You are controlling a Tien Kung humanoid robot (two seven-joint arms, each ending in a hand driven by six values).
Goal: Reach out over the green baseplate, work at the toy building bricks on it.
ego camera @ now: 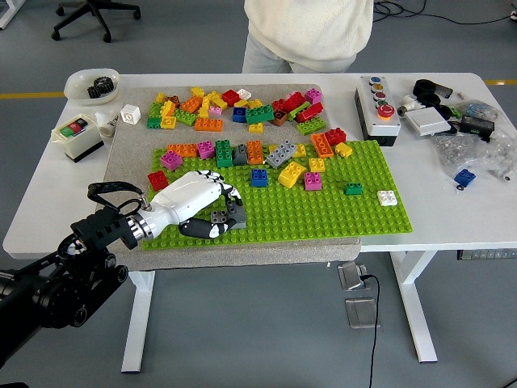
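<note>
The green baseplate (323, 212) lies on a grey mat in the middle of the table. Several coloured bricks stand along its far edge, among them a blue brick (258, 177), a yellow brick (292, 174) and a grey brick (387, 197). My left hand (220, 213), white with a black arm behind it, rests on the plate's near left corner. Its fingers curl around a dark grey brick (228, 216) that sits on the plate. My right arm is out of view.
A loose pile of bricks (234, 109) covers the mat beyond the plate. A person in a cream sweater (307, 32) stands at the far side. A button box (376, 107) and cluttered parts lie right; a white bowl (91, 84) and switch box (77, 136) lie left.
</note>
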